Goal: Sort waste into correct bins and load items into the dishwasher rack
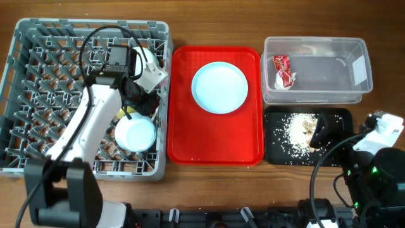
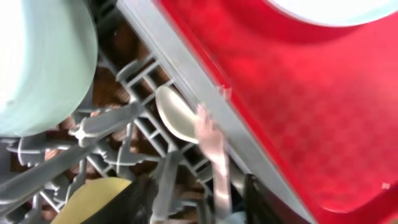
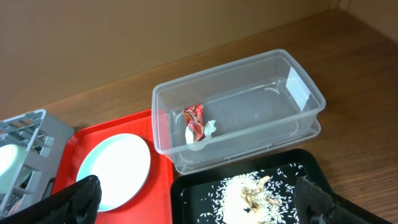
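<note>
Over by the right wall of the rack, the left pincer hangs above the white spoon. The shot is blurred, so I cannot tell whether it is gripping the handle or standing apart. The spoon leans on the pegs right against that wall, and one nudge could tip it onto the red tray or drop it through the grid. The bowl and yellow cup are crowded in beside it. The plate waits on the red tray. Near right, the right pincer gapes wide over the black tray. If it dips, the rice could scatter. The wrapper sits in the tub.
</note>
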{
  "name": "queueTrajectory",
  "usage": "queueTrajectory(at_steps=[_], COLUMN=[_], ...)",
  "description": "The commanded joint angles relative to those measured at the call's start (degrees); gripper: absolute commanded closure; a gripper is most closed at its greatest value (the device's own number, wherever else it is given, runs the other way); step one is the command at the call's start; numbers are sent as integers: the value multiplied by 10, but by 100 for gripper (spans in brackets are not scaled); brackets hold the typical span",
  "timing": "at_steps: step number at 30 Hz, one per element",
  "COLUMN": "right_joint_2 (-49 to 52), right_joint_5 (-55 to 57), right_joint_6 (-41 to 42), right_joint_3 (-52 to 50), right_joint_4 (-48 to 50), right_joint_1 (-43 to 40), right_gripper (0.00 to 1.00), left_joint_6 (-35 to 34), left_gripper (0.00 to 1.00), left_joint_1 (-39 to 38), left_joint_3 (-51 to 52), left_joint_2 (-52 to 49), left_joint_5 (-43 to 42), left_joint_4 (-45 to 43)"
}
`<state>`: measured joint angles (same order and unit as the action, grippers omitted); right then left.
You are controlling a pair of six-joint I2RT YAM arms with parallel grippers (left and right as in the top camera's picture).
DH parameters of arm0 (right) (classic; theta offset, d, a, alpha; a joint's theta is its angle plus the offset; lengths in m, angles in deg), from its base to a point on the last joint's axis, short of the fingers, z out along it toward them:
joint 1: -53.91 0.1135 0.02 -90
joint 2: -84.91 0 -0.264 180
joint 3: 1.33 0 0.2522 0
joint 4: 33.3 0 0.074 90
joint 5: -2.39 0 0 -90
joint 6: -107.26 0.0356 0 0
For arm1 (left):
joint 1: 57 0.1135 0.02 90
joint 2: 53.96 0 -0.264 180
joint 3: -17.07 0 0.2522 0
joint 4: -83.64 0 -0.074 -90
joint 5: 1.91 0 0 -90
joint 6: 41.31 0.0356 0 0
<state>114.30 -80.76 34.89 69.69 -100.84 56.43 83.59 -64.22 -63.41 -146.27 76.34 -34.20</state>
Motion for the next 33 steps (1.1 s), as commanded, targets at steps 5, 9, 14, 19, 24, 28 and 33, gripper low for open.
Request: queueTrajectory(at_steps=[5, 9, 14, 19, 24, 28, 33], right_joint_2=[0, 0, 0, 0, 0, 0, 0], right_joint_5=[-6, -5, -5, -5, -5, -5, -5], right_joint_6=[-10, -10, -10, -10, -10, -10, -10], right_joint_3=[5, 5, 5, 5, 5, 5, 5], right_joint_4=[1, 1, 1, 1, 1, 1, 1], right_joint_1=[-2, -2, -2, -2, -2, -2, -2], right_gripper=[0, 0, 0, 0, 0, 0, 0], left_joint_6=[24, 41, 39, 39, 31, 22, 22], left_gripper=[68, 68, 71, 82, 79, 69, 61], left_joint_1=[-9, -9, -5, 8, 29, 39, 37], left_joint_3=[2, 20, 20, 17, 18, 20, 20], left_joint_2=[0, -22, -23, -3, 16, 10, 3], left_joint_5=[-64, -49, -16, -87, -77, -68, -66], left_joint_4=[14, 6, -3, -3, 7, 11, 13])
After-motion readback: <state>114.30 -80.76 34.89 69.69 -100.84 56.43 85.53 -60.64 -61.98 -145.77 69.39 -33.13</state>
